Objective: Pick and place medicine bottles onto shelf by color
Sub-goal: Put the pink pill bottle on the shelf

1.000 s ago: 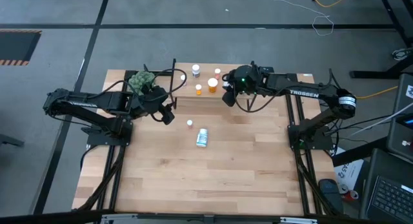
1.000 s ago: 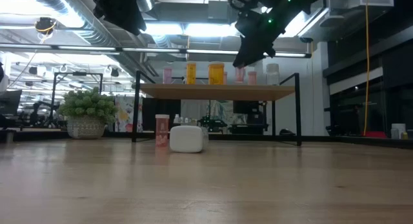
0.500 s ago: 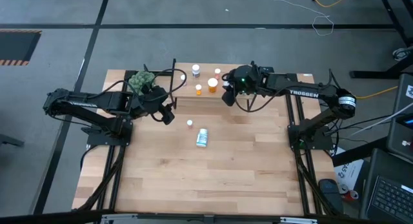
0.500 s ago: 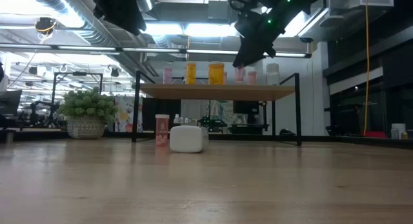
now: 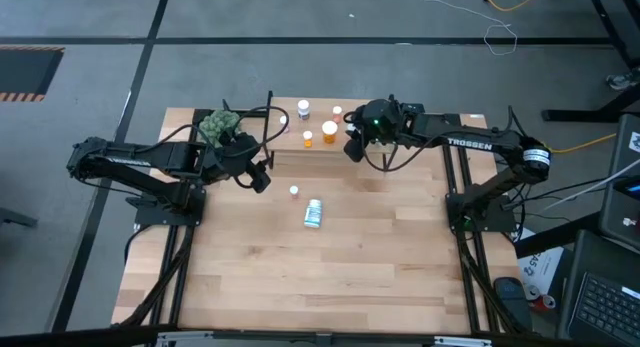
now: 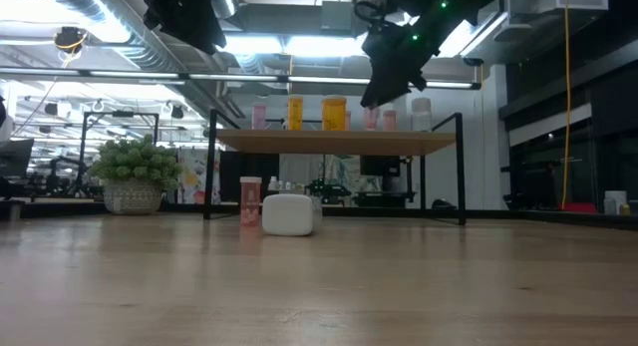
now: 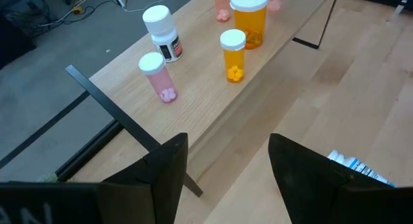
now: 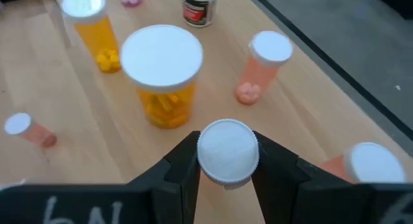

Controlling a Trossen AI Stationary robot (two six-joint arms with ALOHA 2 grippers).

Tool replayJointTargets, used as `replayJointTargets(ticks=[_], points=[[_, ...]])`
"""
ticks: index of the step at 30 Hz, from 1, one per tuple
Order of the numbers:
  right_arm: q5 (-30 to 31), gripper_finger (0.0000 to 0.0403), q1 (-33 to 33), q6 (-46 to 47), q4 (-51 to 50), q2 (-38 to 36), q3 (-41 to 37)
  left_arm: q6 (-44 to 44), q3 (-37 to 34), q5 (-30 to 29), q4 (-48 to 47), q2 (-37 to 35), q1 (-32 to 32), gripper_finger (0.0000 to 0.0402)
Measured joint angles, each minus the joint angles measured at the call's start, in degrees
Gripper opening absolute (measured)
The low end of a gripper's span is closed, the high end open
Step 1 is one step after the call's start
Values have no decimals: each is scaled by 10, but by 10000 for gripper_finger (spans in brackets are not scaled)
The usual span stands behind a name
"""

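The right gripper point(image 8: 226, 161) held a white-capped bottle point(image 8: 226, 151) pinched upright between its fingers, standing on the shelf point(image 5: 385, 152) in the upper centre of the high view, just right of the large orange bottle point(image 5: 329, 131). The bottle's long axis stood vertical, so the coming move looked like a simple release on the board beside a pink bottle point(image 8: 263, 68). The left gripper point(image 7: 222, 179), nearer the table's blue-labelled bottle point(image 5: 314, 213), waited spread and empty at centre left

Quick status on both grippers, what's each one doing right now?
Left gripper: open, holding nothing, hovering near the shelf.
Right gripper: shut on a white-capped bottle, which stands on the shelf.
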Motion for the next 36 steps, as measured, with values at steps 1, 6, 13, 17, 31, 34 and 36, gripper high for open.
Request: replayJointTargets(ticks=[1,6,13,17,31,34,36], points=[[-1,122,0,0,0,0,0,0,0,0,0,0,0,212],[-1,122,0,13,-1,0,0,-4,0,0,0,0,0,212],[-5,122,1,-2,-5,0,0,-2,0,0,0,0,0,212],[-30,122,0,-15,-6,0,0,-1,0,0,0,0,0,212],[-30,122,0,-15,-6,0,0,-3,0,0,0,0,0,212],[-34,122,0,-26,-6,0,0,-3,0,0,0,0,0,212],[-40,122,0,-38,-8,0,0,-3,0,0,0,0,0,212]])
